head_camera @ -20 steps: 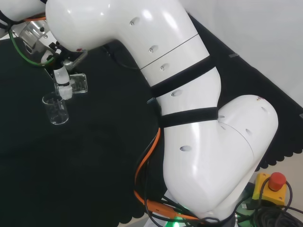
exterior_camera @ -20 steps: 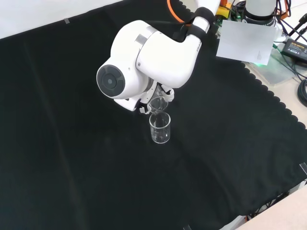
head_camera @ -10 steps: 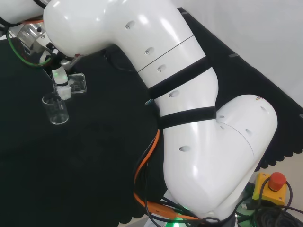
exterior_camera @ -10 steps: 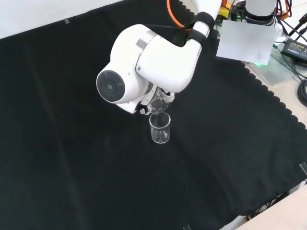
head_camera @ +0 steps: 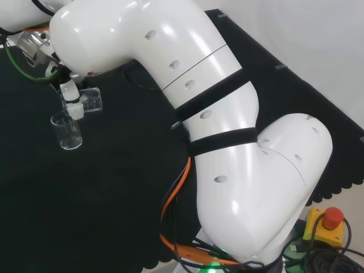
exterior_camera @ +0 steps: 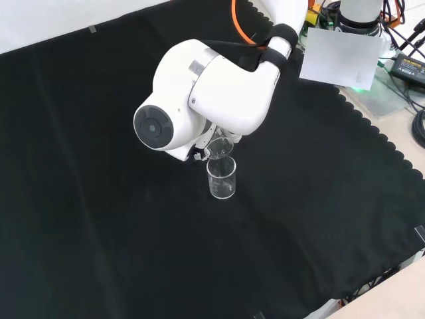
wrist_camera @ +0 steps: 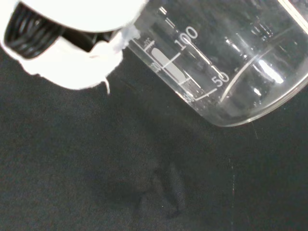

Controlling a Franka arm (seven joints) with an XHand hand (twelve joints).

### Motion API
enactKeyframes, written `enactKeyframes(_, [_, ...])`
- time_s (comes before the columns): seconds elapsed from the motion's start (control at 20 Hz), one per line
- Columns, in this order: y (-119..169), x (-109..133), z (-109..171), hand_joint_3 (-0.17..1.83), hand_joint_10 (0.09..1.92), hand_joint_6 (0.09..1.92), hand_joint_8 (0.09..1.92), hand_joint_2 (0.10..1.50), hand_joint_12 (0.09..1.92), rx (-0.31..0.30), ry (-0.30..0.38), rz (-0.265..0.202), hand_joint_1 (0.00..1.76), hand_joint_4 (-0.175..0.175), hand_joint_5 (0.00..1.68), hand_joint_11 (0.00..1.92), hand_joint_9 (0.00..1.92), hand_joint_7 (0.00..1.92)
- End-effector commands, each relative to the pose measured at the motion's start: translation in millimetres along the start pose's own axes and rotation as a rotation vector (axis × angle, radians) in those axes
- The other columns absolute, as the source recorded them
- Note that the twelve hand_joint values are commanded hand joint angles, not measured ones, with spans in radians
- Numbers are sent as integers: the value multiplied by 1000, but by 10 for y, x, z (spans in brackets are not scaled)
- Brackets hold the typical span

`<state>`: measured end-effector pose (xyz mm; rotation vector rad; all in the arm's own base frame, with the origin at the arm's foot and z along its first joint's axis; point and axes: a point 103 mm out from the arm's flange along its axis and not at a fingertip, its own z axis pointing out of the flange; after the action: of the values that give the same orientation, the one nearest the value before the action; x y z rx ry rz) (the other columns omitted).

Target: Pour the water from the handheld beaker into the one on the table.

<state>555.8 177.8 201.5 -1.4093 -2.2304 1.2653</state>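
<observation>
The hand [head_camera: 70,98] is shut on a clear graduated beaker [head_camera: 91,100], which it holds tipped far over on its side. The mouth of this beaker hangs right above the rim of a second clear beaker [head_camera: 67,131] that stands upright on the black cloth. In the front view the tipped beaker [exterior_camera: 220,147] sits just over the standing beaker [exterior_camera: 222,178], and the big white arm link covers most of the hand. The wrist view has the held beaker [wrist_camera: 226,62] close up, with a white finger [wrist_camera: 72,65] against its wall. I cannot tell how much water either one holds.
The arm's white links [head_camera: 227,142] take up the right of the head view. A red stop button [head_camera: 331,219] sits by the arm's base. A white sheet [exterior_camera: 342,58] and cables lie past the cloth's scalloped edge [exterior_camera: 372,143].
The arm link and the hand have shifted slightly to the left in the head view, carrying the tipped beaker with them. The standing beaker has not moved.
</observation>
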Motion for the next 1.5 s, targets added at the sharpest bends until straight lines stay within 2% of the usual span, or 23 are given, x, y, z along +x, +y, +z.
enactKeyframes(0.05, [8, 7, 10, 585, 87, 421, 87, 655, 823, 19, -6, 3, 1154, 175, 1390, 1281, 1723, 1811])
enactKeyframes(1.5, [-42, 20, -33, 586, 87, 438, 87, 656, 821, 44, -18, 6, 1153, 175, 1382, 1284, 1724, 1813])
